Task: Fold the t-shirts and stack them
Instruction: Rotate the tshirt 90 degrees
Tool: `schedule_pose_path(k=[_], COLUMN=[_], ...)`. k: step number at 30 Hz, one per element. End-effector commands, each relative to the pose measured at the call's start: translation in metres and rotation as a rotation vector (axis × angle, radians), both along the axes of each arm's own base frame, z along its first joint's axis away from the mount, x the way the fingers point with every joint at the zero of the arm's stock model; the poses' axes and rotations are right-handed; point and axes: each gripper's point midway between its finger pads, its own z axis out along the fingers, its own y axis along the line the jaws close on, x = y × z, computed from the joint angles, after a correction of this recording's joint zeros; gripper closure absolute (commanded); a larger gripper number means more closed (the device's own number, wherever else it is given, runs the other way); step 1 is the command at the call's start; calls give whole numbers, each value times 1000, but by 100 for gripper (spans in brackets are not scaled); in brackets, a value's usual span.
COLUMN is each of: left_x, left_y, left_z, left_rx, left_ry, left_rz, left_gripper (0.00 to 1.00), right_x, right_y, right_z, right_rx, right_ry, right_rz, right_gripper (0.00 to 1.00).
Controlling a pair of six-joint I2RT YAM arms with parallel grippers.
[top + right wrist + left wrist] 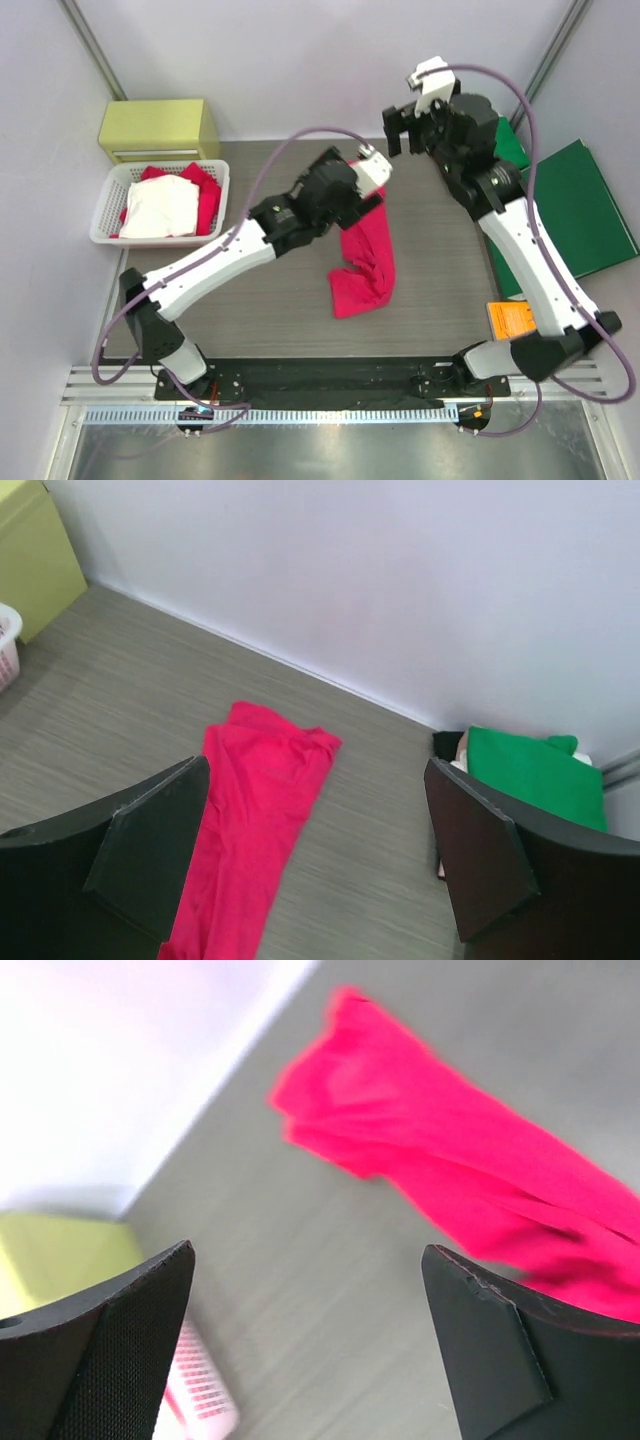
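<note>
My left end effector (308,1250) and right end effector (315,763) both gape open, empty. The pinkish-red t-shirt (365,262) lies on the bench (440,260), long axis about 12 to 6 o'clock from above. My left hangs over its far end, nearer; the right sits off at 1 o'clock.

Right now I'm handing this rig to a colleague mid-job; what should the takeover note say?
Left end effector: open, empty, by the red t-shirt, at its far end.
Right end effector: open, empty, raised over the far edge of the table.
Red t-shirt: bunched lengthwise on the table, not folded.
Green t-shirt: looks folded, at the far right corner.
Left to do: fold the red one, stack it.
</note>
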Motion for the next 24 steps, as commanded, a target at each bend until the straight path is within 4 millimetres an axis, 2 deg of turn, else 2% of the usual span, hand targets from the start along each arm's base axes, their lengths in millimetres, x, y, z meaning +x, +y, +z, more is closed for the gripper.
schedule_pose_path(k=[1, 2, 3, 5, 6, 8, 9, 11, 12, 14, 15, 16, 17, 19, 20, 23, 24], left_x=[56, 63, 75, 79, 77, 76, 75, 80, 85, 95, 104, 109, 120, 128, 131, 131, 130], left_y=[86, 100, 126, 140, 149, 151, 151, 153, 159, 164, 177, 180, 197, 209, 220, 232, 233], left_z=[28, 24, 21, -2, -20, -52, -62, -76, -79, -83, -85, -82, -93, -96, -103, -108, -108], left_rx=[-6, -31, -54, -101, -87, -44, -29, -28, -16, -18, -40, -70, -83, -141, -156, -156, -153], left_ry=[-101, -84, -58, 40, 116, 189, 208, 203, 199, 214, 231, 255, 291, 333, 362, 371, 370], left_rz=[245, 290, 337, 372, 373, 385, 384, 394, 405, 429, 470, 476, 520, 558, 578, 603, 604], left_gripper=[2, 0, 0, 0, 0, 0, 0, 0, 0, 0, 0, 0, 0, 0, 0, 0, 0], right_x=[-33, -41, -56, -68, -75, -90, -101, -117, -129, -139, -145, -149, -152, -160, -163, -169, -171], right_y=[-25, -30, -38, -45, -51, -50, -49, -39, -31, -24, -19, -16, -9, 2, 9, 20, 25], right_z=[-62, -72, -90, -111, -135, -149, -167, -182, -196, -212, -221, -225, -232, -241, -249, -267, -278], right_rx=[-115, -128, -141, -140, -163, -181, -198, -184, -166, -166, -159, -153, -151, -137, -150, -204, -217], right_ry=[97, 114, 148, 191, 254, 295, 358, 417, 477, 540, 581, 600, 632, 676, 703, 753, 793], right_rz=[-20, -18, -22, -19, -14, 36, 63, 146, 203, 263, 297, 318, 350, 405, 434, 483, 498], right_gripper=[5, 5, 5, 5, 5, 5, 5, 7, 8, 10, 11, 12, 13, 14, 15, 16, 16])
